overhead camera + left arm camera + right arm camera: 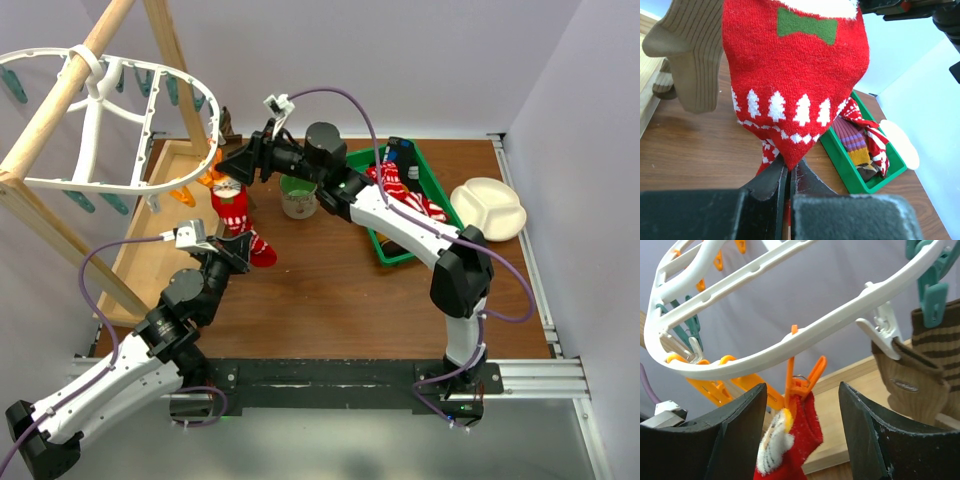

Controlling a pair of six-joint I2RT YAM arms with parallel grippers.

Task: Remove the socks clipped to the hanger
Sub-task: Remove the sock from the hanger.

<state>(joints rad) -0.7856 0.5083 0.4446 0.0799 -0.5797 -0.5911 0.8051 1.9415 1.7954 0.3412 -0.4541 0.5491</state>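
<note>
Overhead, hanger: large white plastic oval drying hanger (80, 184), hooked on a wooden pole frame (60, 98) at far left above the brown wooden worktop (330, 300).
Bin: green plastic bin (840, 167) on the right, holding loose striped socks (860, 150).
Task sock: red knitted Christmas sock (795, 75), hanging from the hanger's near rim by an orange plastic clip (800, 382) at its cuff, toe pointing down.
Neighbour: tan ribbed sock (910, 375), clipped just beside it.
Handling: judged light, soft and stretchy, not fragile. The knit will likely lengthen before the clip lets go. Best hold is a thick fold at the toe or just under the cuff. Pinching the clip's tails should free it without strain.
Left pincer (789, 172): closed tight on the red sock's ankle.
Right pincer (801, 386): jaws wide, one either side of the orange clip, touching nothing.
Writing: none legible. The red sock shows a green bow and white trees. A small oval badge on the tan sock is too blurred to read.
</note>
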